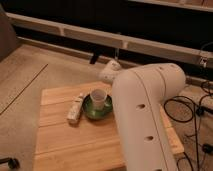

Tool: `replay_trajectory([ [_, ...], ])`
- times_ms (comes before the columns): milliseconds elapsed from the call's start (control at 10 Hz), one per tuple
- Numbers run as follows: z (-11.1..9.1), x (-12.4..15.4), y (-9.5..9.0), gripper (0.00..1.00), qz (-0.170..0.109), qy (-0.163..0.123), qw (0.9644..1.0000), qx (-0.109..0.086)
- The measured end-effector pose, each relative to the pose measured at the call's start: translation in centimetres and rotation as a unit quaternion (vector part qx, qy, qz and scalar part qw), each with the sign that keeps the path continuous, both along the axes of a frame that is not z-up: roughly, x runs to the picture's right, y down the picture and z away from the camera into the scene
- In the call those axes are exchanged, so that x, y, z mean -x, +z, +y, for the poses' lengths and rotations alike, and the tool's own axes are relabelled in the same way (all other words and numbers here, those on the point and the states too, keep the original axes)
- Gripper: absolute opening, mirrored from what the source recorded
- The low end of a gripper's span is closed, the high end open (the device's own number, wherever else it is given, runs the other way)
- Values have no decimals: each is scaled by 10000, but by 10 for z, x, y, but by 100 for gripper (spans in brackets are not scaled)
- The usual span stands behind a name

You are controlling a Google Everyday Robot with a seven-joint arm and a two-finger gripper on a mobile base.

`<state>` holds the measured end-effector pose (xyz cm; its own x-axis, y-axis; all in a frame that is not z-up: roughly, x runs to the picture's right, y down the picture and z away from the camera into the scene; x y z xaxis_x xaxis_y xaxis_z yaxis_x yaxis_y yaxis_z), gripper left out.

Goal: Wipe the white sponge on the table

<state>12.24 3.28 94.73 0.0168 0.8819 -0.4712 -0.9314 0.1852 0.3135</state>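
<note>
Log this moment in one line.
gripper: near far edge of wooden table | white sponge: on table, left of green bowl, untouched | white cup: in bowl

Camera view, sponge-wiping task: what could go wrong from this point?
1. The gripper is over the far edge of the table, behind the green bowl; coming across to the white sponge could tip the cup standing in the bowl.
2. The sponge lies close beside the bowl, so a wiping stroke may shove the bowl.
3. The arm hides the table's right part.
</note>
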Motion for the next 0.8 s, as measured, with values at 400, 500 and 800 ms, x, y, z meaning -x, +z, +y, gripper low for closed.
replay_trajectory([
  [400,-29,17,-5,80,-155,-87,9994,-306],
  [500,-43,20,-11,80,-203,-95,9987,-455],
  [800,-53,21,-16,80,-240,-94,9980,-569],
])
